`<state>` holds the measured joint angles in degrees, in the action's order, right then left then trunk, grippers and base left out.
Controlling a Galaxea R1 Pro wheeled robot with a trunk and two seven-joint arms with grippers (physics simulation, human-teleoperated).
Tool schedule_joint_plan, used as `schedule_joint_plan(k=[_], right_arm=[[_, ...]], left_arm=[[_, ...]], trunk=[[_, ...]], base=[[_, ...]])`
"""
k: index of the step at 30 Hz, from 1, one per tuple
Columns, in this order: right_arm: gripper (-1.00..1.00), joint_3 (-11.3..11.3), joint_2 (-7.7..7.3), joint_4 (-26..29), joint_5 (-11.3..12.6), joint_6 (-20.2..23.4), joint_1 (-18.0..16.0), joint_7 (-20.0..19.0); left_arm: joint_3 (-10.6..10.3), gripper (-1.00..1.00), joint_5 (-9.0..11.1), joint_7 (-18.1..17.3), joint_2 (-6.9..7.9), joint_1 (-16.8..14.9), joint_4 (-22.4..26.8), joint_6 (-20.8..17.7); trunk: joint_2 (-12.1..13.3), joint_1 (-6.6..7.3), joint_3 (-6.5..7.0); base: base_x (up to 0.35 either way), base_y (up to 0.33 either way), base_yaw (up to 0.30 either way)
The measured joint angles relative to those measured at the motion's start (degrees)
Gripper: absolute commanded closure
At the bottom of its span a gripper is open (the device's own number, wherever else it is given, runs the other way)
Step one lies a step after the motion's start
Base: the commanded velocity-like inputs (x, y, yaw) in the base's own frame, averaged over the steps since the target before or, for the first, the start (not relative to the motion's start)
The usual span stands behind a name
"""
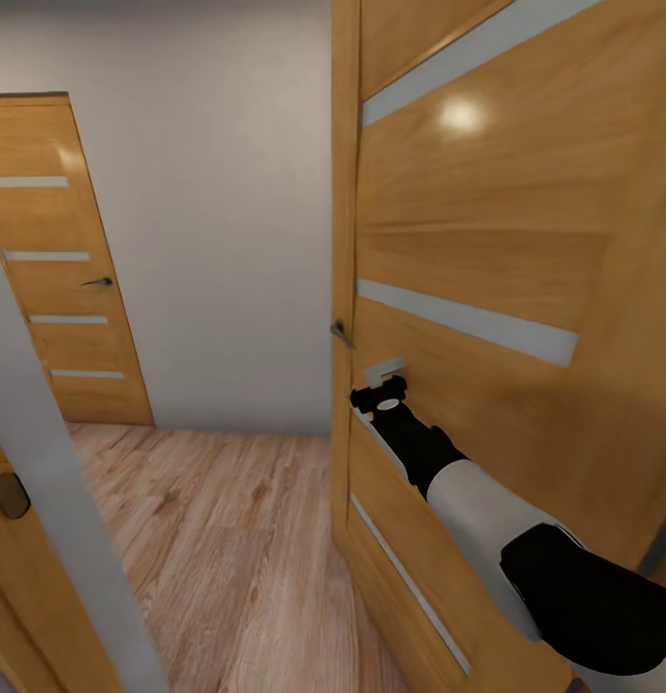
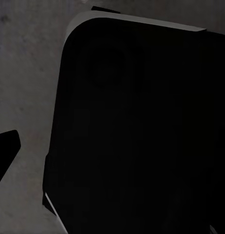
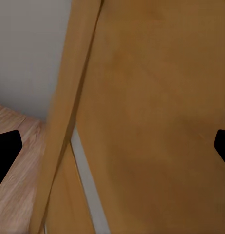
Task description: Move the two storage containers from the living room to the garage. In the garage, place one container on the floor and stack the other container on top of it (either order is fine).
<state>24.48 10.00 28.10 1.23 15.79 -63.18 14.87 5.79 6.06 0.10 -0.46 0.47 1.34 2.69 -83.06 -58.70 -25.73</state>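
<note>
Wood door (image 1: 487, 289) stands just ahead of the right gripper (image 1: 379, 383), jaws apart, likely pushing it open; left jaws' state unclear.

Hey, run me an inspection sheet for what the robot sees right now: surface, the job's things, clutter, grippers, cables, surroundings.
Surface: light wood plank floor in a narrow hallway.
Job's things: nothing seen; no red-orange containers in these views.
Clutter: nothing seen on the visible floor.
Grippers: right gripper stretched out against the open wooden door, just below its handle; in the right wrist view the dark tips sit at opposite edges, so the jaws stand wide apart. Left gripper: one dark tip over speckled grey, beside a large dark rounded body; state cannot be told.
Cables: nothing seen.
Surroundings: pale grey wall; a second, shut wooden door with pale stripes at the far left; another door's edge near left.
</note>
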Motion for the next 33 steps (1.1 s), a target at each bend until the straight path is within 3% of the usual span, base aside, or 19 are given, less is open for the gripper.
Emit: schedule_joint_plan(k=[18,26,33], right_arm=[[-1.0,-0.3,0.0,-0.4,-0.2,0.0,0.0,2.2],[-1.0,-0.1,0.0,-5.6,-0.2,-0.7,0.0,2.9],[-1.0,-0.1,0.0,-6.6,-0.1,-0.8,0.0,2.9]], left_arm=[[0.0,-1.0,0.0,0.0,-0.04,0.0,0.0,0.0],[0.0,-1.0,0.0,0.0,-0.04,0.0,-0.1,0.0],[0.0,-1.0,0.0,0.0,-0.04,0.0,-0.1,0.0]], trunk=[[0.0,0.0,0.0],[0.0,-0.02,0.01],[0.0,-0.03,0.01]], base=[[0.29,0.0,0.0],[0.116,0.0,0.0],[0.012,0.0,0.0]])
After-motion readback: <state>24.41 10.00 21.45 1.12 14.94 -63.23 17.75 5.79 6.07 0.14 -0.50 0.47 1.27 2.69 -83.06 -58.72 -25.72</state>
